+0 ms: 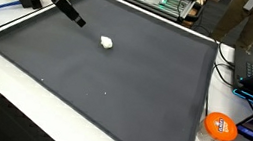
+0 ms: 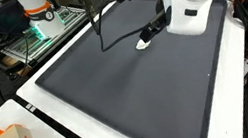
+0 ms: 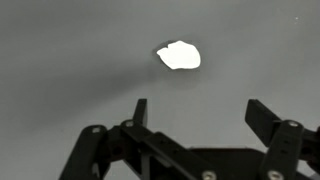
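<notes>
pincer (image 3: 200, 118) jaws apart, holding nothing, above the dark mat (image 1: 114, 89) on the tabletop. small white lump (image 3: 179, 56) lies on the mat just ahead of the fingertips, not touching them. orange-lidded jar (image 1: 220, 126) sits off the mat, well apart.

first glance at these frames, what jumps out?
A small white lump lies alone on the big dark grey mat, toward its far side in an exterior view. The gripper hangs close to it with jaws wide open and empty; in the wrist view the lump sits ahead of the fingertips, apart from them. A jar with a bright orange lid sits off the mat, beside its edge.
</notes>
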Controlling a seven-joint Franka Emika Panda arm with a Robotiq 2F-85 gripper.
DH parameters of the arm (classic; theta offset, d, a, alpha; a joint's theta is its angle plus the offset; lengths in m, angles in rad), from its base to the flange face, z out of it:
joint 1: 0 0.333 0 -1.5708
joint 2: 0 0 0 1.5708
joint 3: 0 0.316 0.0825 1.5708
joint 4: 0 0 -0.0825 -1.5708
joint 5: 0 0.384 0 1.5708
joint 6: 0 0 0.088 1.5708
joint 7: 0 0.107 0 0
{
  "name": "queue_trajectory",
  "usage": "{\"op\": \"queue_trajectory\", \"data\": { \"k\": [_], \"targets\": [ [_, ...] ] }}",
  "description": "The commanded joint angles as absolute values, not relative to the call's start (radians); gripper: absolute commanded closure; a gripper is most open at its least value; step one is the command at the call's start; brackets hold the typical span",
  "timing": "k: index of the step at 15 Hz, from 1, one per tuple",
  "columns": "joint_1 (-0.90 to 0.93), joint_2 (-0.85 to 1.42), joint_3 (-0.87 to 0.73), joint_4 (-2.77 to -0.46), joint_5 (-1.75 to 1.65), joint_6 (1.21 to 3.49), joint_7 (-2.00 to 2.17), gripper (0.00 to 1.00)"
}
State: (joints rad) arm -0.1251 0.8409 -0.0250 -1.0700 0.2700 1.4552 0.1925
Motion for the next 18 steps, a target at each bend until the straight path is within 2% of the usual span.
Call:
{"op": "queue_trajectory", "data": {
  "k": [1,18],
  "targets": [
    [-0.121,0.901,-0.041,-1.022,0.229,1.448,0.193,0.00],
    [-0.077,1.084,-0.030,-0.847,0.178,1.362,0.223,0.00]
  ]
}}
